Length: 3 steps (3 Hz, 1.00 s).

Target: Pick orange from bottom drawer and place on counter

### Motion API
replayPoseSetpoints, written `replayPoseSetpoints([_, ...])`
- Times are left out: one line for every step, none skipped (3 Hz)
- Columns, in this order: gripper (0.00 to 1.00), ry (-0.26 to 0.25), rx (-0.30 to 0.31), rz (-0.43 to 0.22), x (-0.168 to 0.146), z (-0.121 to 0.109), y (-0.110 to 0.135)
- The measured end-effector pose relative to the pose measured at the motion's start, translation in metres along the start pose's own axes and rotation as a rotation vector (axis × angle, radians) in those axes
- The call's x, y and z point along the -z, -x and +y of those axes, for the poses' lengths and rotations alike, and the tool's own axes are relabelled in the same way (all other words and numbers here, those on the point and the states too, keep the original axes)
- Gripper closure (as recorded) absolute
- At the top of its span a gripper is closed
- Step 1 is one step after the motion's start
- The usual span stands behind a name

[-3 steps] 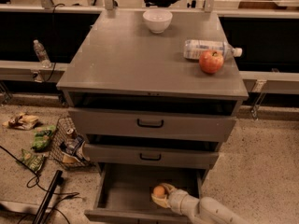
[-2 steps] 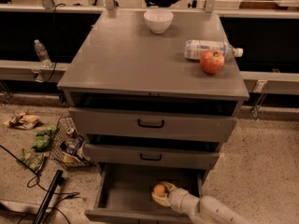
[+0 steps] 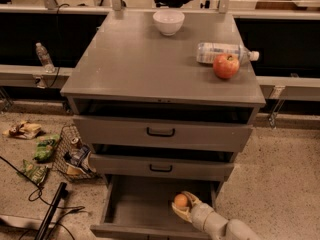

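At the far left, snack bags (image 3: 42,149) and a wire basket (image 3: 70,151) are lying on the floor beside the cabinet, well apart from the work. The bottom drawer (image 3: 135,206) is standing pulled out, and the orange (image 3: 180,200) is sitting toward its right end. The gripper (image 3: 182,204) is reaching in from the lower right, so the orange is lying just left of the wrist and between the fingers (image 3: 182,213). They are clasping it, with 1 showing at its far right side and 1 under its near side. Being round, the fruit is offering no long axis to line up with. As I judge it, the coming move is turning on 1 thing: the way up. The front of the middle drawer (image 3: 160,168) is hanging above the back of the open box, with the top drawer (image 3: 161,132) above that. So the lift is probably needing to come toward the camera first, clearing those 2 fronts before rising. Up on the counter (image 3: 130,64), a white bowl (image 3: 168,22) is sitting at the back centre. Farther right, a water bottle (image 3: 220,52) is lying on its side just behind a red apple (image 3: 226,66). The broad left and front stretch is looking like the easiest landing spot.
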<state>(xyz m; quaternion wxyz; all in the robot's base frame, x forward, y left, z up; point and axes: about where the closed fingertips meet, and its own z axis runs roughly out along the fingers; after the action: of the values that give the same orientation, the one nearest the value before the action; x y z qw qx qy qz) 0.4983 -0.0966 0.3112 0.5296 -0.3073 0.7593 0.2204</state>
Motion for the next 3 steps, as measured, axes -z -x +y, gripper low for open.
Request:
replayPoseSetpoints([1.00,-0.063,0.071,-0.044,0.044,-0.005,0.042])
replayPoseSetpoints([1.00,-0.089,0.127,-0.093,0.083,0.006,0.097])
replayPoseSetpoints([1.00,-0.100,0.139,-0.146,0.119,0.023,0.179])
